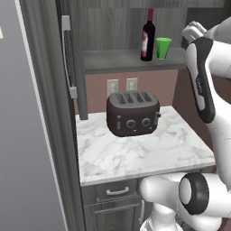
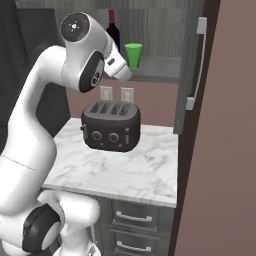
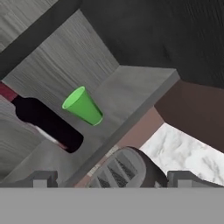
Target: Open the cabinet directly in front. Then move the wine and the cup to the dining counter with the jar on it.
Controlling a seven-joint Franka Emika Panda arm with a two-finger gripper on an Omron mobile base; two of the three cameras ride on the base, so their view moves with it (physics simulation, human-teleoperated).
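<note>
Up by the open cabinet, the end effector (image 3: 111, 178) has its two dark finger tips (image 3: 41, 178) spread wide apart, with nothing between them. It hangs in the air in front of the grey cabinet shelf (image 3: 131, 83), touching nothing.

On that shelf stand the dark glass wine bottle with the red neck (image 1: 147, 36) and the small bright green cup (image 1: 163, 48). The cup is just beside the bottle, on its right in the left base view, and both stand upright. The bottle is much taller than the cup.

Two dark grey wood-grain cabinet doors, each with a long silver bar handle (image 2: 192, 65), are swung open.

Below the shelf, a dark four-slot toaster (image 1: 133, 113) sits on the white marble counter (image 1: 149, 151). Two white wall sockets (image 1: 122, 84) are behind it.
</note>
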